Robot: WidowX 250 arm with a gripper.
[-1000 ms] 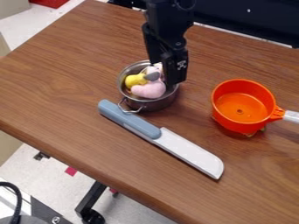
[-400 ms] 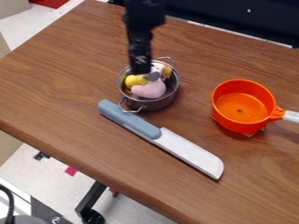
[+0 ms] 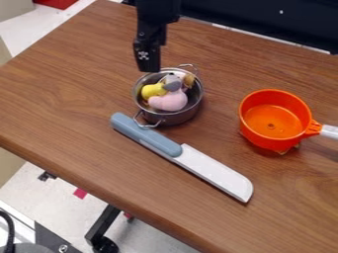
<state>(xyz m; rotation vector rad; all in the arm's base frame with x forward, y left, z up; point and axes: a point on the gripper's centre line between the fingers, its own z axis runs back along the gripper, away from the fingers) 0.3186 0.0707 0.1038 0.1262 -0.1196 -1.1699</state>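
Gripper drawn off the metal pot. Across the three frames, the black gripper (image 3: pixel 148 68) shifts from above the right part of the metal pot (image 3: pixel 173 117) to the upper-left side of its rim, as seen by the camera. The pot and its contents keep their places: a yellow toy (image 3: pixel 151 91) at the left, a pink toy (image 3: pixel 168 101) at the front, a grey piece (image 3: pixel 172 85) above them and a brown piece (image 3: pixel 190 80) near the back. The shift therefore appears to alter the arm's place alone, leaving the filled pot undisturbed.

The arm (image 3: pixel 157 15) enters from the top edge and hangs nearly upright, its tip beside the back of the pot in the view; contact with the rim cannot be judged. Whether the jaws are spread or pressed together cannot be told; no object is seen hanging from them.

Also on the bench (image 3: pixel 79 113): a blue-handled knife (image 3: pixel 214 173), lying diagonally in front of the pot, and an orange pan (image 3: pixel 267 142) to the right.
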